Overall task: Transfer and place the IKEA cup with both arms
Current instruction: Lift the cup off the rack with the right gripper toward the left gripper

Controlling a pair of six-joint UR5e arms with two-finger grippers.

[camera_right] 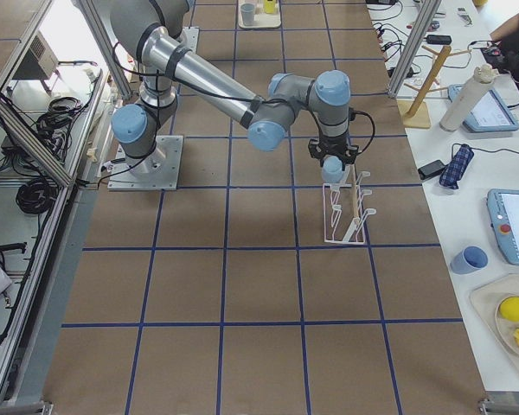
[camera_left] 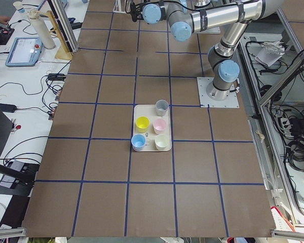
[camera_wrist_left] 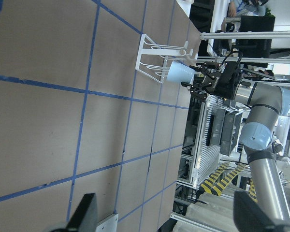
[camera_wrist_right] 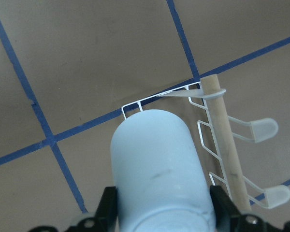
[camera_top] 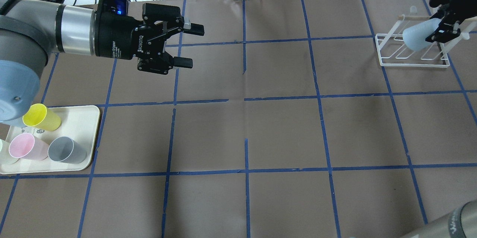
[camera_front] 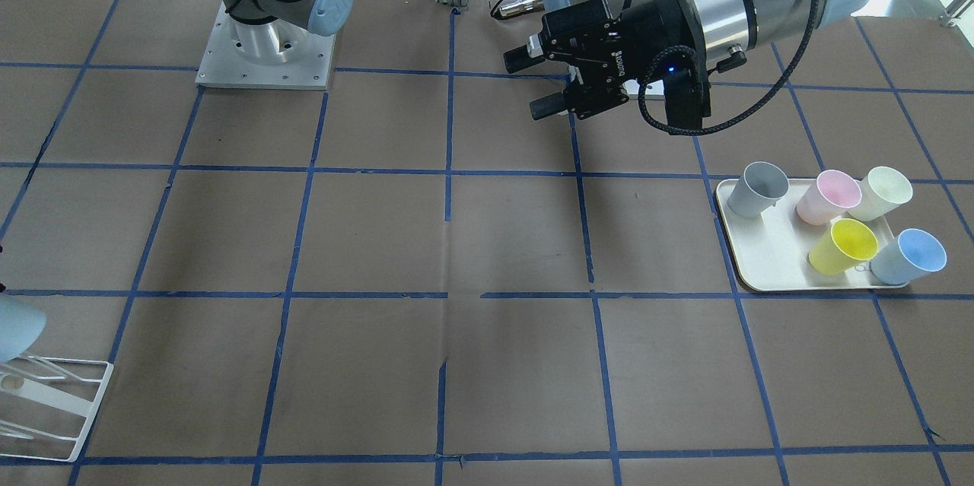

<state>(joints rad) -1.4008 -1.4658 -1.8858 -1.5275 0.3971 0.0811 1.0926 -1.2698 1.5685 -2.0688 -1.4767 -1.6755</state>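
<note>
My right gripper (camera_top: 443, 29) is shut on the pale-blue IKEA cup (camera_top: 419, 36) and holds it tilted over the white wire rack (camera_top: 410, 62) at the table's far right. In the right wrist view the cup (camera_wrist_right: 157, 159) sits between the two fingers (camera_wrist_right: 108, 203), beside the rack's wooden rod (camera_wrist_right: 222, 130). The cup also shows in the left wrist view (camera_wrist_left: 180, 72) and at the front view's left edge (camera_front: 15, 326). My left gripper (camera_top: 192, 46) is open and empty, held above the table left of centre; it also shows in the front view (camera_front: 527, 83).
A cream tray (camera_front: 761, 258) on my left holds a grey cup (camera_front: 755, 189), a pink cup (camera_front: 828, 197), a cream cup (camera_front: 883, 193), a yellow cup (camera_front: 843, 246) and a second blue cup (camera_front: 909, 256). Brown paper with blue tape lines covers the table.
</note>
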